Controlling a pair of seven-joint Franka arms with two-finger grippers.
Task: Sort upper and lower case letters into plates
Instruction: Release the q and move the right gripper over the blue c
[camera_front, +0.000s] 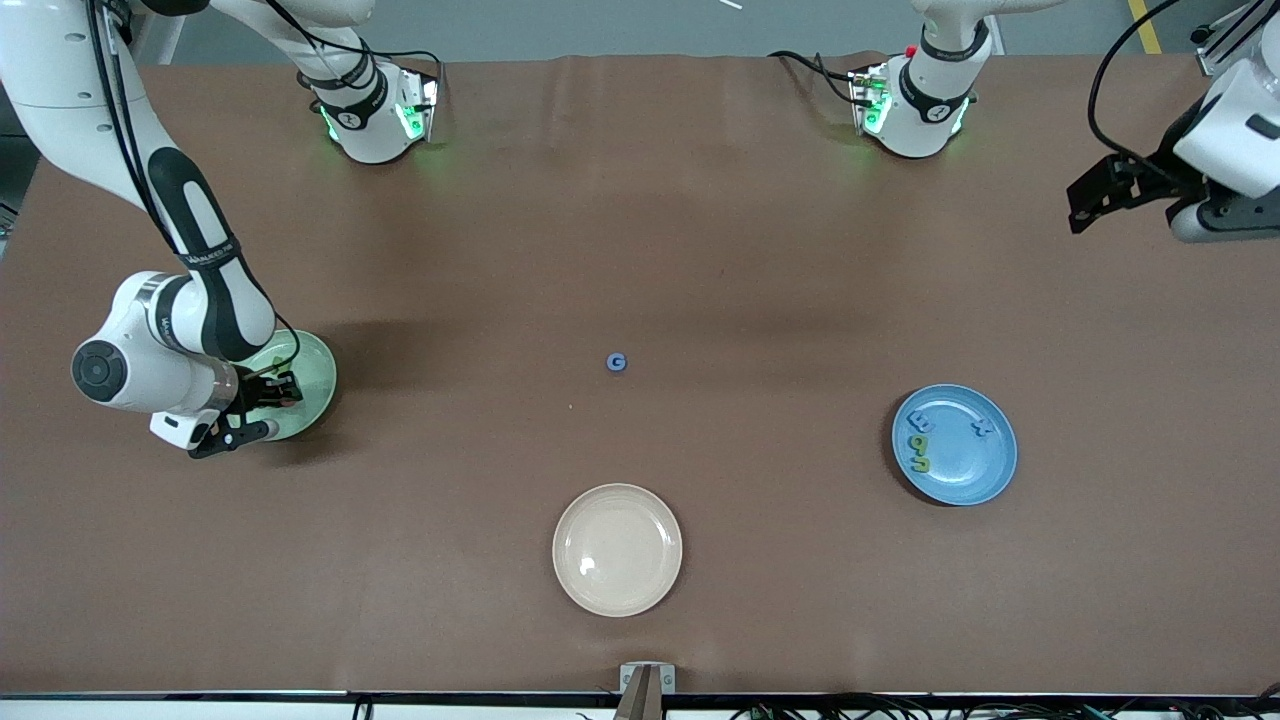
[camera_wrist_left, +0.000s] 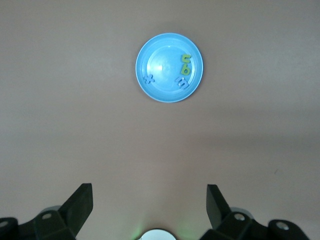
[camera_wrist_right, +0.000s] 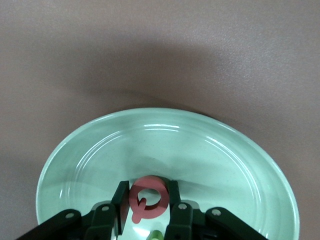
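One red-pink letter (camera_wrist_right: 147, 199) is held between the closed fingers of the right gripper (camera_wrist_right: 146, 210), directly above the green plate (camera_wrist_right: 220, 150). Release is judged next. The left gripper (camera_wrist_left: 149, 205) is parked wide, well apart from the blue plate (camera_wrist_left: 162, 55).

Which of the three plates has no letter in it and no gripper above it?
The cream-beige plate, the one nearest the front camera. The blue plate holds letters, and the right gripper holds a red-pink letter over the pale green plate.

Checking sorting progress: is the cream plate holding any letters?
No, the cream plate shows only bare surface, and one blue letter lies on the table.
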